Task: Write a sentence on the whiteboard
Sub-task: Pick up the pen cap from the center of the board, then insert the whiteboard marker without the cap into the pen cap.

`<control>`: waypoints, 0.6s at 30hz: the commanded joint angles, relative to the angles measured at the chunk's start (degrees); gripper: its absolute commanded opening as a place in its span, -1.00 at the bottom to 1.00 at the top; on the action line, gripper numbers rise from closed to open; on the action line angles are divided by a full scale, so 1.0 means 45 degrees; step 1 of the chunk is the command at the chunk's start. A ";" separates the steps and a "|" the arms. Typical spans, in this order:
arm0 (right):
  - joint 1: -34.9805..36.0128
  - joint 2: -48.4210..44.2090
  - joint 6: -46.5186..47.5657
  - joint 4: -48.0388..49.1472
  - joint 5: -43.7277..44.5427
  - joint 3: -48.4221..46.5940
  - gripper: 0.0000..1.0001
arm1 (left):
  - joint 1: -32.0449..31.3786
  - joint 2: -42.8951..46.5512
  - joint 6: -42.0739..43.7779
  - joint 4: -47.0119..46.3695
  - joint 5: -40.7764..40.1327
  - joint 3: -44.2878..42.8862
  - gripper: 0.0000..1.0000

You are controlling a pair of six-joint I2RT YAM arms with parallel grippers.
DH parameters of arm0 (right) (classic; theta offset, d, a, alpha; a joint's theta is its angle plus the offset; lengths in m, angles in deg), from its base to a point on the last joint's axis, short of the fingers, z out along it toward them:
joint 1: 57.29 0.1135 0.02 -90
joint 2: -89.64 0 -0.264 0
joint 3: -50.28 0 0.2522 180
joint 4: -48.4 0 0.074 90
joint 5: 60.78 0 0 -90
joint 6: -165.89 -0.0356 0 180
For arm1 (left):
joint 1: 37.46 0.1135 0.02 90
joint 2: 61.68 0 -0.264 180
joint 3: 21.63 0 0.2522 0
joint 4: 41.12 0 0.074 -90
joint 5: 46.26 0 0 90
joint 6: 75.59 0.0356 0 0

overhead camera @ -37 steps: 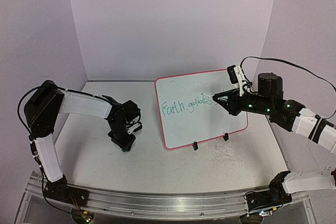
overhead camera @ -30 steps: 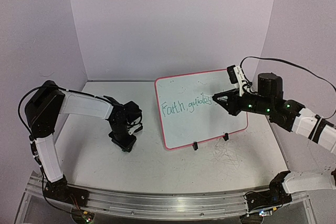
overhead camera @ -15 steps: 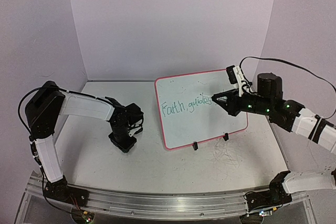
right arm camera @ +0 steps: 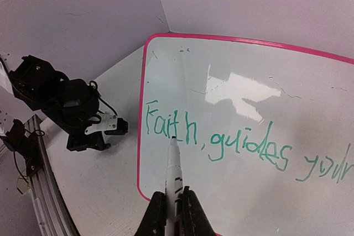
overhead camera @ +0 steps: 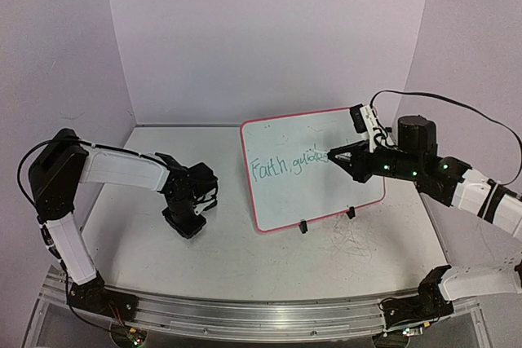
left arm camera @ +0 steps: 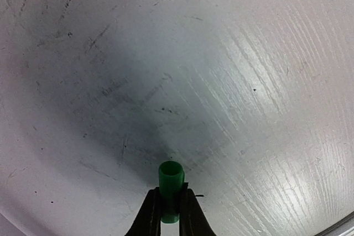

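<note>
The whiteboard [overhead camera: 314, 193] [right arm camera: 249, 109] stands tilted on two black clip feet, framed in pink. A green handwritten sentence [overhead camera: 287, 165] [right arm camera: 221, 143] crosses it, reading "Faith, guides your" up to the right wrist view's edge. My right gripper [overhead camera: 341, 156] [right arm camera: 173, 197] is shut on a white marker [right arm camera: 173, 167] whose tip points at the board; I cannot tell whether it touches. To the left of the board, my left gripper [overhead camera: 186, 224] [left arm camera: 170, 194] points down at the table, shut on a green marker cap [left arm camera: 171, 178].
The scuffed white tabletop [overhead camera: 245, 258] carries faint marks in front of the board's feet [overhead camera: 351, 242]. Lilac walls close in at the back and on both sides. The metal base rail [overhead camera: 245, 311] runs along the near edge.
The left gripper's jaws have closed onto the green cap, and the left arm has shifted slightly to the left. The right gripper with the marker has edged left along the board.
</note>
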 commanded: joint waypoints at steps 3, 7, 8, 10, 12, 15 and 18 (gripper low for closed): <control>0.0151 0.0161 -0.0091 0.0526 -0.0062 0.0057 -1.00 | -0.0011 0.2158 0.0202 -0.0285 -0.0201 0.0235 -1.00; 0.0362 0.0408 0.0051 0.0382 -0.0429 -0.0117 -1.00 | -0.0085 0.4216 0.0719 -0.0727 0.0463 0.0645 -1.00; 0.0430 0.0507 0.0121 0.0286 -0.0580 -0.0197 -1.00 | -0.0091 0.4842 0.0967 -0.0897 0.0655 0.0803 -1.00; 0.0596 0.0795 0.0311 0.0018 -0.0938 -0.0427 -1.00 | -0.0105 0.5885 0.1497 -0.1307 0.0975 0.1056 -1.00; 0.0839 0.1187 0.0571 -0.0344 -0.1403 -0.0804 -1.00 | -0.0144 0.6944 0.2202 -0.1872 0.1905 0.1221 -1.00; 0.1424 0.1888 0.0918 -0.0854 -0.1853 -0.1500 -1.00 | -0.0280 0.8146 0.3014 -0.3100 0.2915 0.1446 -1.00; 0.2155 0.2755 0.1331 -0.1408 -0.2218 -0.2624 -1.00 | -0.0513 0.8412 0.3634 -0.3798 0.3632 0.1271 -1.00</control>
